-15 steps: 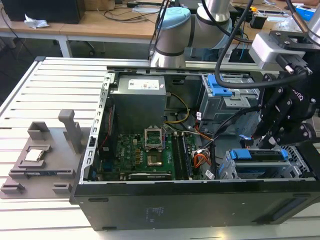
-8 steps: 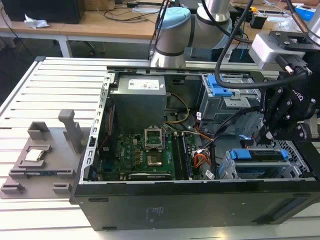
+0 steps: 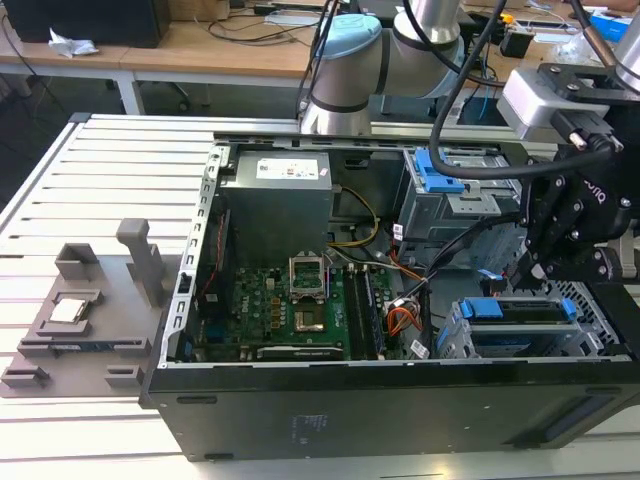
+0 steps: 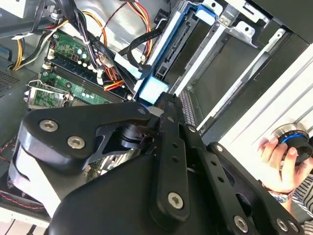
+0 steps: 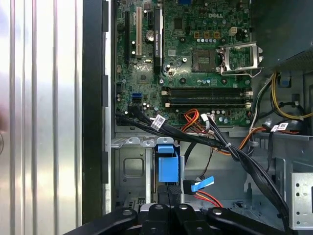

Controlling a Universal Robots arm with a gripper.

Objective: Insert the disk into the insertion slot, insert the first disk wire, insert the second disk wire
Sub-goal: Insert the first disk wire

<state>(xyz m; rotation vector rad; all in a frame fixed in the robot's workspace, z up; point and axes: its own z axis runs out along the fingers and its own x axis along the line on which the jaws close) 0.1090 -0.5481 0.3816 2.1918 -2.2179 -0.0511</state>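
Worrying about anything then?
I was: the gripper [image 3: 532, 272] had its tips together at the disk [image 3: 520, 322], seated in the slot [image 3: 585, 300], and loose wires [image 5: 220, 142] beside it could have snagged and pulled askew.

I see case [image 3: 300, 420] on table [image 3: 90, 180], fixture [image 3: 80, 320] beside it on exterior view's left. In case: board [image 3: 290, 310] at middle, power supply [image 3: 275, 205] behind it, disk [image 3: 525, 328] in slot [image 3: 450, 345] at exterior view's right, taller cage [image 3: 445, 205] behind slot. Gripper [image 3: 530, 272] over disk.
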